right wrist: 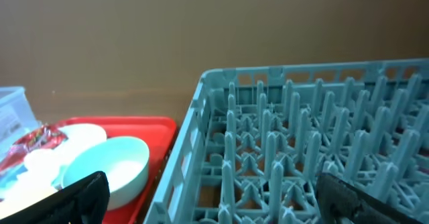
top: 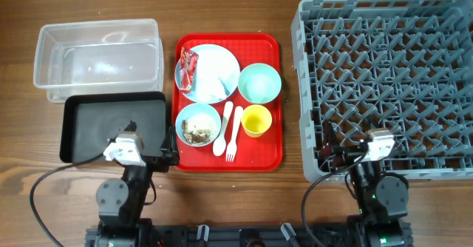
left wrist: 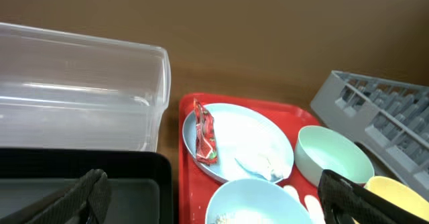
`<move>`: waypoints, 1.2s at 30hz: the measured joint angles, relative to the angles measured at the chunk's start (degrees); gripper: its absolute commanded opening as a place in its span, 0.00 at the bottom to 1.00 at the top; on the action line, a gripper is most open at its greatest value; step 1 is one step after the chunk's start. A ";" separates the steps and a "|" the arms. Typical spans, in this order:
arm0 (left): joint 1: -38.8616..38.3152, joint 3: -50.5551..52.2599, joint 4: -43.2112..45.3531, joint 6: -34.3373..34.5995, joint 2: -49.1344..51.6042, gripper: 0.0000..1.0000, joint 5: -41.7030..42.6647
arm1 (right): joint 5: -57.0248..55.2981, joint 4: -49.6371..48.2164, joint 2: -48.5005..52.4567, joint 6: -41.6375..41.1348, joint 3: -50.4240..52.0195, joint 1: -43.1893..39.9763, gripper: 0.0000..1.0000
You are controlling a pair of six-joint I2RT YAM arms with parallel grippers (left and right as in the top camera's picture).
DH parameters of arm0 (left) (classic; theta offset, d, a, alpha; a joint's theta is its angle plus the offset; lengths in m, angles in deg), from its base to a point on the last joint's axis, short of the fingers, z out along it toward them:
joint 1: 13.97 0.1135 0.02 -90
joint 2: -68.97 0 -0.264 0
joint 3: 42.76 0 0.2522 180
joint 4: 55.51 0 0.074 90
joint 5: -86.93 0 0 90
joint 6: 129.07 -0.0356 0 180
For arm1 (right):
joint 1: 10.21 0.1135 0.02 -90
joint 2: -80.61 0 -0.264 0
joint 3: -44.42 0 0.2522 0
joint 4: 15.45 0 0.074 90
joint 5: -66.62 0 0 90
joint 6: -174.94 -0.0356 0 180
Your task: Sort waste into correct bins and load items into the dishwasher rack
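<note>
The left gripper [left wrist: 213,184] is spread wide and holds nothing. In its wrist view the two dark fingers [left wrist: 90,196] sit at the lower corners. It hangs over the near right corner of the shallow black tray [top: 111,125], just beside the red serving tray [top: 267,149]. Behind the black tray stands the clear plastic tub [top: 96,55].

The right gripper [right wrist: 213,178] is also wide open with nothing in it. It is over the near left corner of the large grey dishwasher rack [top: 384,84], whose upright pegs fill its wrist view.

The red serving tray lies between the black tray and the rack.
- At its back left is the pale blue plate [top: 218,73], with the red-and-white snack wrapper [top: 190,67] on its left edge and the white crumpled tissue [left wrist: 258,165] on its near side.
- The mint-green bowl [top: 259,82] sits at the back right.
- The pale blue bowl [top: 198,125] at the front left holds beige-brown food scraps [top: 196,131].
- The white spoon [top: 223,129] and fork [top: 234,136] lie side by side between this bowl and the yellow cup [top: 256,120].
</note>
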 measured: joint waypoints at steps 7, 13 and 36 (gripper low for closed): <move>0.00 -16.74 -8.72 0.20 18.60 1.00 0.04 | -0.68 6.14 9.64 -1.51 -12.28 0.00 1.00; 0.00 -35.93 -23.37 0.28 42.69 1.00 0.20 | -0.87 20.46 27.34 -2.10 -28.52 0.00 1.00; -13.03 -58.18 -8.70 7.58 85.09 0.96 -1.40 | -0.85 31.28 44.92 -2.08 -41.22 0.00 1.00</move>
